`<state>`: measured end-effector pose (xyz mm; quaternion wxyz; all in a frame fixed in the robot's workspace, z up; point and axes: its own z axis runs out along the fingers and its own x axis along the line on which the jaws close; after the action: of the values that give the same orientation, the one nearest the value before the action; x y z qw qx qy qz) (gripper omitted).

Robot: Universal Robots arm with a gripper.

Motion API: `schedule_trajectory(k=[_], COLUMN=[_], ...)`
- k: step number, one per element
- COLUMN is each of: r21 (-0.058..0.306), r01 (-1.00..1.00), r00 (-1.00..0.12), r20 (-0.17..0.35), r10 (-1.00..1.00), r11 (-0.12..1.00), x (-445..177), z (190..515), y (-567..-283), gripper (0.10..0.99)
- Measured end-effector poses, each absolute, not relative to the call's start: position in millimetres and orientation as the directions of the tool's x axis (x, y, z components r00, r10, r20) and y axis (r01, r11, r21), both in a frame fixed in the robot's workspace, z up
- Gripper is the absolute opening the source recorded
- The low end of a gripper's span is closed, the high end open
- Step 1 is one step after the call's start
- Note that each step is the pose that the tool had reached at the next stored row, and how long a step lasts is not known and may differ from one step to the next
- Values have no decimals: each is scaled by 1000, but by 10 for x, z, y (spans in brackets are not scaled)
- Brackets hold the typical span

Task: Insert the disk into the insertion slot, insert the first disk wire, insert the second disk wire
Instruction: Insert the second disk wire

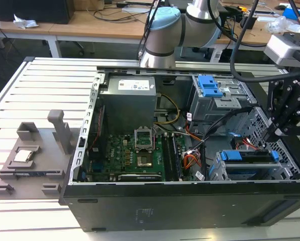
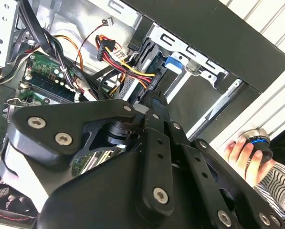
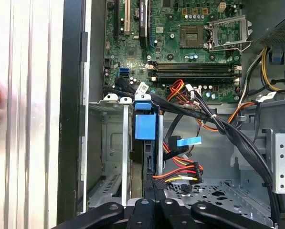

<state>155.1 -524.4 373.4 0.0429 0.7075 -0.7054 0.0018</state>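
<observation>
The claw (image 3: 155, 193) is hanging directly over the low drive cage. Its fingers are looking pressed together, with nothing between them that I can see.

Just beyond the fingertips, the disk (image 3: 145, 126) is standing edge-on in its blue carrier, already down between the metal rails of the insertion slot (image 3: 125, 157). In the exterior view it is lying inside the cage, right under the claw. I cannot tell if it is fully seated.

Close beside the disk, the bundled power wires (image 3: 180, 177) are crossing the space just ahead of the claw. A little further away, the first disk wire (image 3: 174, 89) is looping in front of the motherboard (image 3: 190, 47). I cannot make out its end plug, and it seems to be joined to nothing at the disk.

In my judgement the danger is coming mostly from these cables. They are crowding the claw closely, so a finger could be catching one and dragging it. A wire could also be getting pinched against the cage rail. If the disk is sitting only partly in, pressing at one end could be tilting it and jamming the carrier.
</observation>
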Motion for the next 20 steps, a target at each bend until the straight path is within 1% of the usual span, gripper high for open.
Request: schedule_trajectory(k=[1,2,3,4,9,11,12,18,20], r21=[58,58,58,58,58,58,58,58,58], r01=[-998,-998,-998,-998,-998,-998,-998,-998,-998], r00=[5,5,5,5,6,7,7,8,10], r20=[63,63,63,63,70,87,104,136,156], r10=[-998,-998,-998,-998,-998,-996,-995,-991,-988], r11=[-1,-1,-1,-1,-2,-2,-1,0,-1], x=[1551,1551,1551,1551,1521,1448,1372,1191,1128], z=[3735,3736,3736,3736,3707,3676,3657,3605,3589], y=[-5244,-5244,-5244,-5244,-5172,-5082,-5024,-4900,-4862], gripper=[106,169,169,239,239,239,239,239,239])
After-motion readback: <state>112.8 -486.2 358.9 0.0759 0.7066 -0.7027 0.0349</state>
